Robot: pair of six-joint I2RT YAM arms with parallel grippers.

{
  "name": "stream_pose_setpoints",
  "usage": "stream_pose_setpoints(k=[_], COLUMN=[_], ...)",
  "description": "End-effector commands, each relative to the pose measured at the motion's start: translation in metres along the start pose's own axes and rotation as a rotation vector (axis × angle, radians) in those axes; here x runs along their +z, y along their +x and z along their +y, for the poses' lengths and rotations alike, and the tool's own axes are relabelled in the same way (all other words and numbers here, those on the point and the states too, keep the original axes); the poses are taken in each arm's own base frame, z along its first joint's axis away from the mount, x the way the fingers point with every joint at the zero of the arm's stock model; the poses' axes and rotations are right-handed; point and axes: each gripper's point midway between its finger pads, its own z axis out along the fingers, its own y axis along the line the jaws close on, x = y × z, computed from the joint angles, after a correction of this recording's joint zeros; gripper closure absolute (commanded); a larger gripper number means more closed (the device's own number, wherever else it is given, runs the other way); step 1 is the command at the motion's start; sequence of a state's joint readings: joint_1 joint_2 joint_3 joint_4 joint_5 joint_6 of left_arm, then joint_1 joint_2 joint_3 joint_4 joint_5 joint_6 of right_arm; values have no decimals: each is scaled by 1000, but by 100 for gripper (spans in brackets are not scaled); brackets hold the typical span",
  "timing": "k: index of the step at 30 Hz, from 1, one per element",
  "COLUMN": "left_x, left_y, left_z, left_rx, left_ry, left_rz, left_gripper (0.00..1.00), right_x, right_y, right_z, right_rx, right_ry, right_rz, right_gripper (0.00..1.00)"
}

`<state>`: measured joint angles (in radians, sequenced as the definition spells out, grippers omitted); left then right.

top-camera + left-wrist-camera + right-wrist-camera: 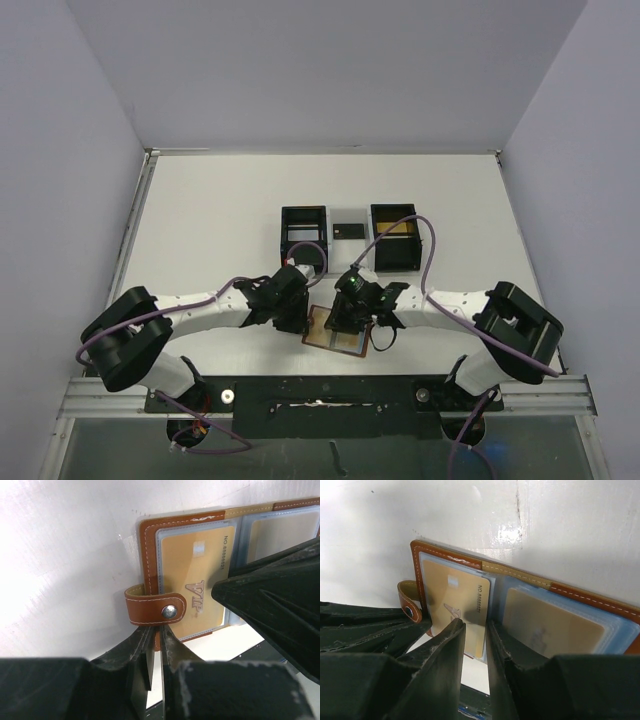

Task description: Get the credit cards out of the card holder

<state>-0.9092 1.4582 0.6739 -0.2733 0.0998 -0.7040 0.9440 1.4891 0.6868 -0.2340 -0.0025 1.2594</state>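
My left hand is closed down to a thin slit on the leather edge of the card holder, right under its snap tab, which lies folded over the cover just ahead of the fingertips. Past the tab, one of the credit cards sits in its clear blue-grey pocket, printed face up. A second gold card lies in the pocket further to the side, partly behind my other hand.

My right hand is just beside the left. Its fingers are narrowly apart and straddle the near edge of that first card. I cannot tell whether they actually pinch it. The card holder lies open and flat on the white surface, directly beneath both hands.

Well beyond the hands, seen from above, two black boxes stand apart, with a small black card between them.
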Motion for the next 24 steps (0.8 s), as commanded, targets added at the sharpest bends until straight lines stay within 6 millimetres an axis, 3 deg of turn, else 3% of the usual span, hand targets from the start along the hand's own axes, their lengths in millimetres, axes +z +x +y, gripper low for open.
stream_pose_setpoints(k=[1,4,8,14,19,24], left_x=[2,2,1,-1,0,0], left_y=[6,9,9,6,2,2], left_z=[5,9,6,-11,-23,-14], left_rx=[-15,-26,-24,-15,-6,-14], left_ry=[-31,-37,-21,61,108,62], left_rz=[5,2,2,-2,-1,-8], left_gripper=[91,93,94,95,98,99], right_x=[-1,-1,3,1,-6,-11], right_y=[-2,-5,-5,-13,-16,-19], right_z=[-2,-3,12,32,47,55], right_rx=[18,28,12,6,11,-58], right_ry=[16,-4,-128,-283,-410,-430], right_rz=[-25,-29,-18,-26,-30,-35], right_gripper=[74,73,74,75,88,100])
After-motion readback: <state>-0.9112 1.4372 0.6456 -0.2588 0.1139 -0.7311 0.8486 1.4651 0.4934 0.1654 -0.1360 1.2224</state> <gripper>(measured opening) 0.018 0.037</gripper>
